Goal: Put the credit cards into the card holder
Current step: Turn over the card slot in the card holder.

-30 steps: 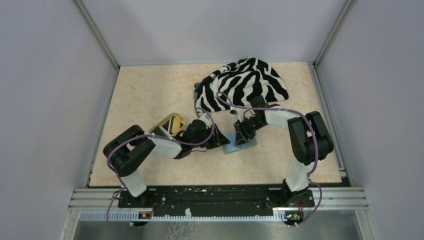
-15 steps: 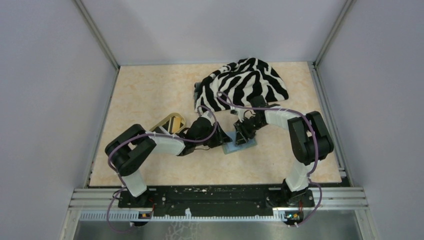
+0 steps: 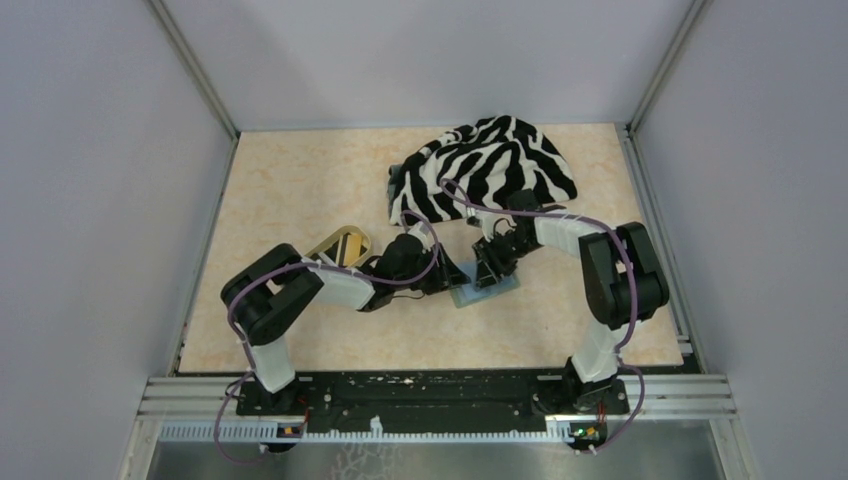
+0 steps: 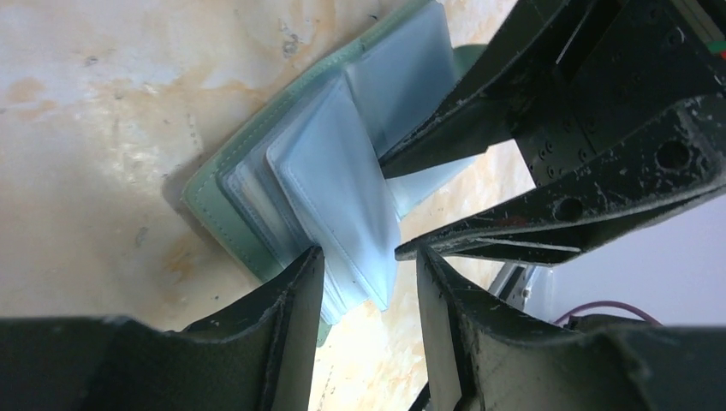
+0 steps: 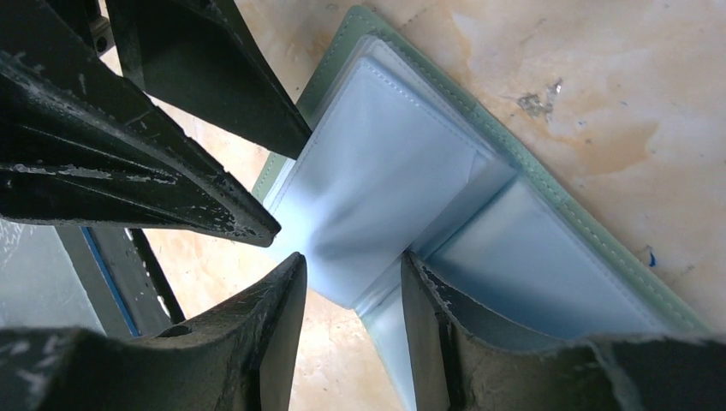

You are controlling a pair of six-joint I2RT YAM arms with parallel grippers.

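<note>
The left gripper [image 4: 364, 278] stands narrowly parted, its two dark fingers either side of the free edge of a clear plastic sleeve, but it is not visibly clamping it. The right gripper [image 5: 351, 287] faces it from the other side. Its jaws are just as narrowly apart and straddle the lower edge of a pale blue-grey sleeve; I cannot tell whether the pads press on it. The tips of the two grippers almost meet over the same object, the card holder [image 4: 325, 171]. It lies open and flat on the mottled beige table [image 4: 103, 128], green cover down and its stack of transparent sleeves fanned upward. In the top view the holder sits between the two arms, near the middle of the table. The zebra-striped cloth [image 3: 490, 165] is bunched just beyond the right arm, and a tan tray [image 3: 338, 246] lies beside the left forearm.
</note>
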